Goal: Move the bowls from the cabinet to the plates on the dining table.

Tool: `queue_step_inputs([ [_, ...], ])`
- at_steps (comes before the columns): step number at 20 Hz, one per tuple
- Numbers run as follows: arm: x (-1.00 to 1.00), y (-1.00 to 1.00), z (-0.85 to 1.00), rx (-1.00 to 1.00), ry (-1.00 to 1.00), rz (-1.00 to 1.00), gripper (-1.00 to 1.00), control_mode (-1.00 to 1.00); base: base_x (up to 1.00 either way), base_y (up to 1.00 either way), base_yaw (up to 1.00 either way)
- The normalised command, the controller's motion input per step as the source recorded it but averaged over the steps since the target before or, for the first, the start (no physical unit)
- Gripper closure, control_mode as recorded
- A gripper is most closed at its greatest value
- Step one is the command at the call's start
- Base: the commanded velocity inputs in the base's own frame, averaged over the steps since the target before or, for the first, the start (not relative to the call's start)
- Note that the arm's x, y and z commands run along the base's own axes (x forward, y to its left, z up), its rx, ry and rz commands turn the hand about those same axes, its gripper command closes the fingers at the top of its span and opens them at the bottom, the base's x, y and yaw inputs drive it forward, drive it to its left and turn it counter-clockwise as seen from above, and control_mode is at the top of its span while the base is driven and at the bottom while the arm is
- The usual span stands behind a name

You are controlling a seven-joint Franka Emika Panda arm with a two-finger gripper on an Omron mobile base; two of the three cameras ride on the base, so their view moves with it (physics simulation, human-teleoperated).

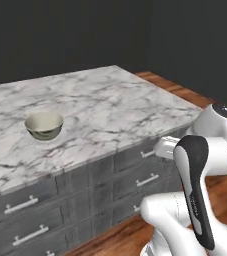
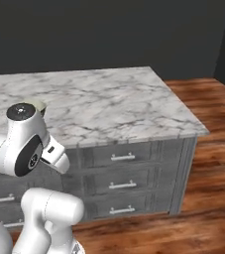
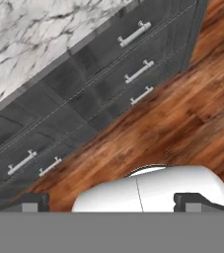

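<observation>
Keeping the gripper (image 3: 111, 202) fingers wide (nothing held), I'd turn from the dining table (image 1: 115, 100) and its bowl (image 1: 44, 125) toward the cabinet

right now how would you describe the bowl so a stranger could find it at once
Find the broad white marble dining table with dark drawer fronts. The bowl sits on its top, back from the front edge: small, round, cream-green, on a white plate among bare grey veining.

I see a dark grey wall (image 1: 60, 35) behind everything at 12 o'clock. Reddish-brown wood plank flooring (image 2: 208, 163) runs from 3 o'clock down toward 6. Dark grey drawer fronts (image 2: 134, 176) with short silver bar handles (image 2: 122, 157) sit near the centre.
</observation>
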Motion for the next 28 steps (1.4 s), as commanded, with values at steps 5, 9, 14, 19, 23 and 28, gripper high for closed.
queue_step_inputs([
  [5, 0.00, 0.00, 0.00, 0.00, 0.00, 0.00, -1.00, 1.00, 0.00, -0.10, -0.43],
  [9, 0.00, 0.00, 0.00, 0.00, 0.00, 0.00, -1.00, 1.00, 0.00, -0.09, -0.43],
  [14, 0.00, 0.00, 0.00, 0.00, 0.00, 0.00, -1.00, 1.00, 0.00, -0.08, -0.44],
  [19, 0.00, 0.00, 0.00, 0.00, 0.00, 0.00, -1.00, 1.00, 0.00, -0.06, -0.44],
  [23, 0.00, 0.00, 0.00, 0.00, 0.00, 0.00, -1.00, 1.00, 0.00, -0.04, -0.44],
  [28, 0.00, 0.00, 0.00, 0.00, 0.00, 0.00, -1.00, 1.00, -0.01, -0.01, -0.43],
])
